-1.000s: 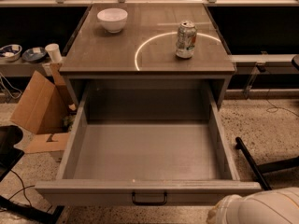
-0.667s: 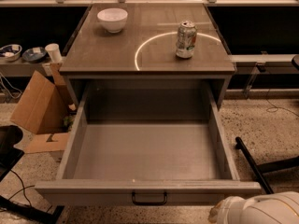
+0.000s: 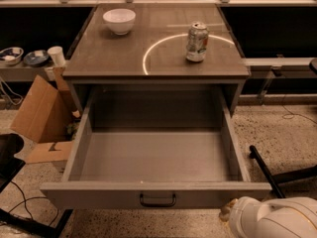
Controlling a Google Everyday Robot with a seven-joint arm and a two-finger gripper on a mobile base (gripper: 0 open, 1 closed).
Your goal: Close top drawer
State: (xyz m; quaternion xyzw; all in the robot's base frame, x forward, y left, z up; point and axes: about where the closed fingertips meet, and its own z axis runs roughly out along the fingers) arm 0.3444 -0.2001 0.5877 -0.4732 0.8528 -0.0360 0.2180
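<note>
The top drawer point(image 3: 99, 196) is a wide, deep grey drawer. It stands pulled far out of the grey cabinet point(image 3: 163, 66), and its inside is empty. A small dark handle point(image 3: 157, 200) sits at the centre of its front panel. My gripper point(image 3: 229, 213) is at the bottom right, at the end of the white arm point(image 3: 277, 219). It is just below the right end of the drawer's front panel and mostly hidden behind the arm.
A white bowl point(image 3: 119, 20) and a drink can point(image 3: 197, 42) stand on the cabinet top. An open cardboard box point(image 3: 42, 114) lies on the floor to the left. A dark bar point(image 3: 265, 170) lies on the floor to the right, and cables point(image 3: 25, 202) run at the lower left.
The white arm has shifted slightly left along the bottom edge, towards the drawer front. The drawer has moved slightly inwards.
</note>
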